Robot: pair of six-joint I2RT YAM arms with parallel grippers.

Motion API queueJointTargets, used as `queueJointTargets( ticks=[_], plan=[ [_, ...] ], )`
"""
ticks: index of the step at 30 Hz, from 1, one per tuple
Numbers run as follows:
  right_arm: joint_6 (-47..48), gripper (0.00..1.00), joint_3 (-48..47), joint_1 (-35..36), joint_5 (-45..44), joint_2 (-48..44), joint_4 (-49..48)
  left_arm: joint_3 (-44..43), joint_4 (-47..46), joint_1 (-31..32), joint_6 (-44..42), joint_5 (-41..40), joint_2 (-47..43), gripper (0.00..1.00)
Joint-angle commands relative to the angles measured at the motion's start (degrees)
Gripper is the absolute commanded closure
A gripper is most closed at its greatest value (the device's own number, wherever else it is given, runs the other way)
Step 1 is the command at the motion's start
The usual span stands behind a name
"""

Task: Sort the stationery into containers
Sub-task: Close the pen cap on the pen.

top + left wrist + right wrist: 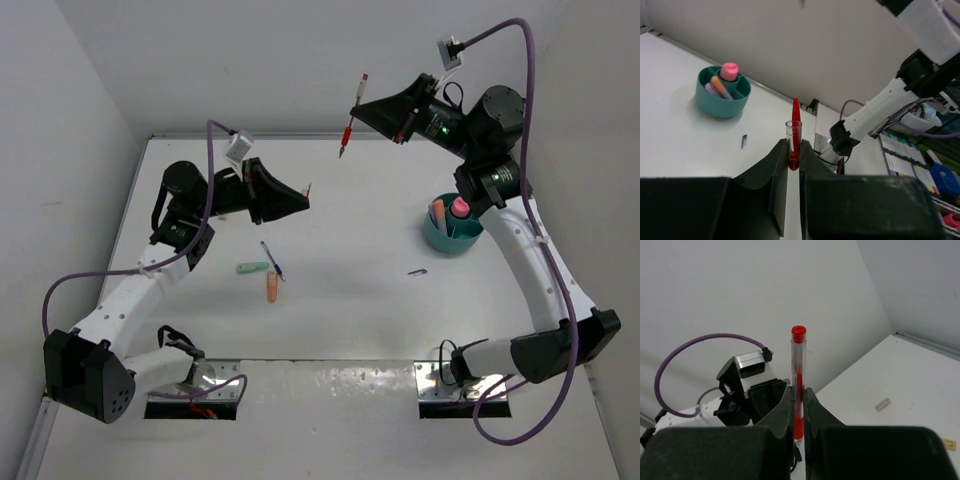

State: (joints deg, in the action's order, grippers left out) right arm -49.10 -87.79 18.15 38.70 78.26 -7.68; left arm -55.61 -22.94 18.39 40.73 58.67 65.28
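Red-orange pen with clear plastic barrel [798, 375]: clamped in right gripper [799, 396], held high over white table [350, 320]. Left gripper [794, 152] pinched on small clear cap with red clip [794, 131] (also off the surface). Round teal plastic cup [445, 243]: pink-topped marker [459, 208] inside. Mint-green stub [252, 267], orange stub [271, 288], dark-blue pen [271, 260] lying close together mid-table; tiny purple piece [418, 271] near cup.
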Motion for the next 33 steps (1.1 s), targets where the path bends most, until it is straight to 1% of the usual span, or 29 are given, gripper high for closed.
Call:
queueJointTargets(
  ticks=[1,3,7,13,19,25,33],
  plan=[
    [-4.6,1.00,-0.9,0.9,-1.6,0.8,-5.6,-2.0,-9.7,2.5,7.3,-2.2,0.2,1.00],
    [-5.5,1.00,-1.0,1.3,-1.6,1.2,-6.3,-3.0,-7.9,3.3,6.3,-2.3,1.0,1.00],
    [-6.7,1.00,-1.4,2.5,-1.4,2.2,-7.3,-5.9,-4.0,4.0,1.6,-1.4,2.5,1.00],
    [-7.0,1.00,-0.9,4.1,0.1,2.3,-7.4,-7.3,-1.9,4.6,0.6,-1.7,3.8,1.00],
    [-4.9,1.00,3.0,5.4,0.9,0.9,-5.9,-7.9,-1.7,4.7,0.3,-1.6,5.1,1.00],
    [-3.1,1.00,3.6,6.5,1.0,1.1,-4.6,-10.0,0.0,5.7,-1.4,-1.0,6.1,1.00],
    [-1.7,1.00,4.4,6.5,0.8,0.8,-3.9,-10.7,0.4,6.1,-2.1,-0.6,6.4,1.00]
  ],
)
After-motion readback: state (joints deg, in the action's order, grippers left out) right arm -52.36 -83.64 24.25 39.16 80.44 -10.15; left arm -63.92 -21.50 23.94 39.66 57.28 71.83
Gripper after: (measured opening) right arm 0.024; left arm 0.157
